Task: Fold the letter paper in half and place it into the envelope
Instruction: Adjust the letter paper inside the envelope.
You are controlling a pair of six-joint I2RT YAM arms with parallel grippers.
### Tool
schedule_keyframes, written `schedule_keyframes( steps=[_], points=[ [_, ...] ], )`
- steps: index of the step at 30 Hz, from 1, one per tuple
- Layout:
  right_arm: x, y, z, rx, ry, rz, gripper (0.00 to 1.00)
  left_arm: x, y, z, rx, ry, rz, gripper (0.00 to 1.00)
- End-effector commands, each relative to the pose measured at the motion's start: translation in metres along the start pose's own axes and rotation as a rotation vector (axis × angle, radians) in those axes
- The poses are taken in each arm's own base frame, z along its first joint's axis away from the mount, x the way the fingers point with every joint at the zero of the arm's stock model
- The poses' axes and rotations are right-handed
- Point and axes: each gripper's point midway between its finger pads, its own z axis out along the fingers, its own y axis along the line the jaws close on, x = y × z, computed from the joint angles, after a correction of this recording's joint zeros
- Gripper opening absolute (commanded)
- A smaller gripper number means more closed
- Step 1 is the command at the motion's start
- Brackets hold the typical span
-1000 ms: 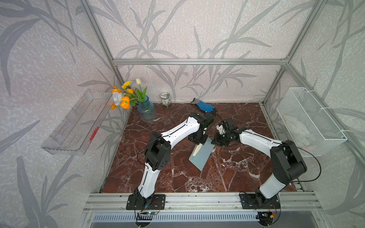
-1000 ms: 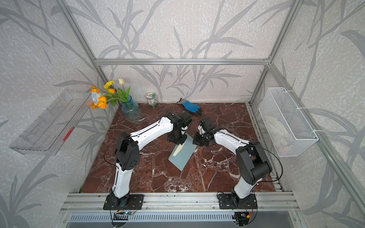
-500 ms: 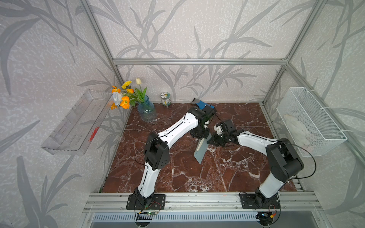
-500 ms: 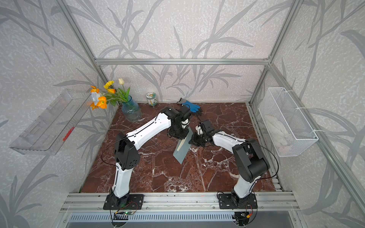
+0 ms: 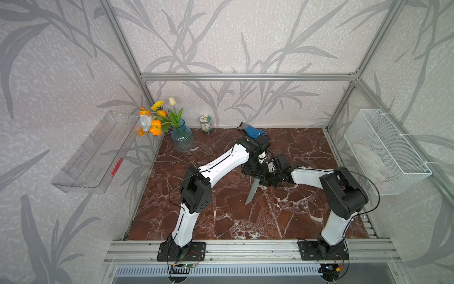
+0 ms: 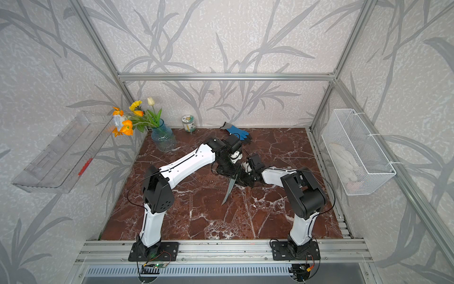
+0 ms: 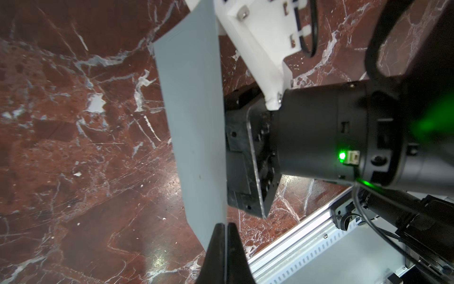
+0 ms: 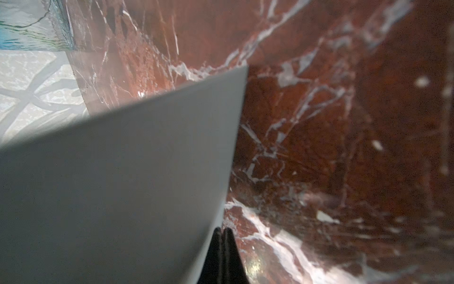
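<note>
We hold the thin, pale blue-grey paper envelope (image 5: 253, 190) up in the air over the dark red marble table (image 5: 221, 221). It hangs almost straight down, with its low corner pointing at the table. We cannot tell if that corner touches.

Our left claw (image 7: 224, 228) has its black tips pressed together on an edge of the envelope. Our right claw (image 8: 222, 232) pinches an edge too, very close by.

We cannot see the cream letter paper anywhere. It may be inside, but we cannot tell.

To do this well, we think we should pinch firmly and move both claws together, slowly, so the paper does not rip or slip.

The envelope looks smooth, flat and bendy. The table looks hard and shiny.
</note>
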Motion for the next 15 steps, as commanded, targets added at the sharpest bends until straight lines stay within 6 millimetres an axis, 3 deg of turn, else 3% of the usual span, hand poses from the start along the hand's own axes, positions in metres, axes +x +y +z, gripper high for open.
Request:
schedule_keyframes(
  steps=[1,3,9,15],
  points=[
    [0.002,0.0,-0.013,-0.002,-0.015,-0.009,0.0,0.012,-0.004,0.008,0.017,0.029,-0.008,0.0],
    [0.005,-0.005,-0.023,0.019,-0.021,-0.012,0.0,0.016,0.0,0.014,0.005,0.038,-0.019,0.0],
    [0.009,0.007,-0.06,0.05,-0.05,-0.085,0.0,0.016,0.005,0.014,-0.016,0.024,-0.025,0.0],
    [0.009,0.021,-0.075,-0.003,-0.082,-0.073,0.0,0.016,0.005,0.015,-0.009,0.018,-0.032,0.0]
  ],
)
